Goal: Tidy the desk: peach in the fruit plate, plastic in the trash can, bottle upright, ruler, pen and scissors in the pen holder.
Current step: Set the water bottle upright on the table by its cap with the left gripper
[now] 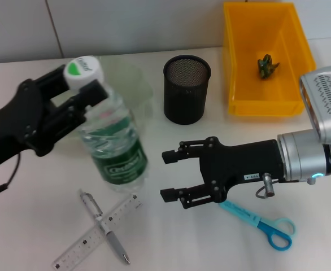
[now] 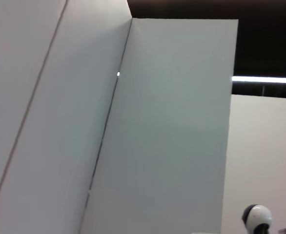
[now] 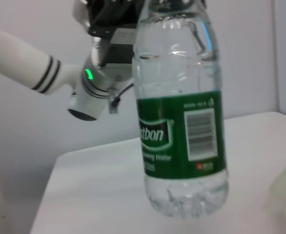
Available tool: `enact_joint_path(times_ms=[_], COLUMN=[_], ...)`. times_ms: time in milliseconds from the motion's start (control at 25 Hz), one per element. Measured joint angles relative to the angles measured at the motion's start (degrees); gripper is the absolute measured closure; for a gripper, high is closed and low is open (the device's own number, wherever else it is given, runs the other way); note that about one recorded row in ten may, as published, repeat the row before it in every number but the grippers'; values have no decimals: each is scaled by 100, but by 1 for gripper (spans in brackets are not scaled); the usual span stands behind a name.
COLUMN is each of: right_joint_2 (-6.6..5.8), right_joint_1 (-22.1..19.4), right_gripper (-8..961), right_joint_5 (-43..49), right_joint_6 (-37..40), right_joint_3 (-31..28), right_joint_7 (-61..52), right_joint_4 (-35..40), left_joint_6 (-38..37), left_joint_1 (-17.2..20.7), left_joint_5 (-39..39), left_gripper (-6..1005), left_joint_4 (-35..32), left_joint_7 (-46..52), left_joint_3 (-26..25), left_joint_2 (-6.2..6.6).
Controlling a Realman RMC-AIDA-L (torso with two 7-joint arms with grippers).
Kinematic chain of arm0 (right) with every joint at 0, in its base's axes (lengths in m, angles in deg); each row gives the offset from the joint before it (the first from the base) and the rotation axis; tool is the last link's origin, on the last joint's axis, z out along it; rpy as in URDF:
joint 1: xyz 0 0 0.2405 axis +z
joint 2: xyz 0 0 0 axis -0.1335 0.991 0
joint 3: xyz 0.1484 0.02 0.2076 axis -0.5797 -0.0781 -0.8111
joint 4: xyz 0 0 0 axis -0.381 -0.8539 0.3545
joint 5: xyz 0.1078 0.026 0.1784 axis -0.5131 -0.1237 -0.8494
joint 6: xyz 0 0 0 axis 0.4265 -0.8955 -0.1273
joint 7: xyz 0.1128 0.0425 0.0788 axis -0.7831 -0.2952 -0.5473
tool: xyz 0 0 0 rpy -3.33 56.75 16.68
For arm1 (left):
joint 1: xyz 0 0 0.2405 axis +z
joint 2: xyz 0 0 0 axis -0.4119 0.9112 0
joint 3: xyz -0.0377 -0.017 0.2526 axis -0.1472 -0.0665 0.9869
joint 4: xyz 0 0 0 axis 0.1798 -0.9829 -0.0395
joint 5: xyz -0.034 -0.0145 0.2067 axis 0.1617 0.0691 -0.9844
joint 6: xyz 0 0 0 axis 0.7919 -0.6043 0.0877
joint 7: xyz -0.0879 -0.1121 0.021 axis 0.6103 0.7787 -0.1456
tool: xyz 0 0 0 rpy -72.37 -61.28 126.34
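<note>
My left gripper [image 1: 82, 84] is shut on the neck of a clear water bottle [image 1: 114, 147] with a green label and white cap, held nearly upright and slightly tilted. Its base is off the table. In the right wrist view the bottle [image 3: 182, 122] fills the middle. My right gripper [image 1: 166, 175] stands open just right of the bottle, nothing between its fingers. A ruler [image 1: 95, 232] and pen [image 1: 105, 226] lie crossed at the front left. Blue scissors [image 1: 261, 223] lie under my right arm. The black mesh pen holder [image 1: 187, 89] stands behind. The peach is out of view.
A yellow trash can [image 1: 264, 104] at the back right holds a small green crumpled piece of plastic [image 1: 267, 66]. A pale translucent fruit plate [image 1: 137, 84] sits behind the bottle. The left wrist view shows mostly wall panels.
</note>
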Motion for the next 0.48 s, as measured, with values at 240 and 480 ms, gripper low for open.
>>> enact_joint_path(times_ms=[240,480], right_joint_2=[2,2], right_joint_1=[-110,-283], right_gripper=[180,181], right_joint_5=[-213,-457], right_joint_6=[-80,-93], right_joint_3=[-9,-8], right_joint_7=[81,289], right_joint_4=[-46,-69], left_joint_6=[241,767], left_joint_1=[352,631], left_joint_5=[-10,-10], left_gripper=[533,528], left_joint_4=[-211,-166], left_joint_7=[-478,-1134], left_joint_3=[-99,-125], left_joint_2=[14,-6])
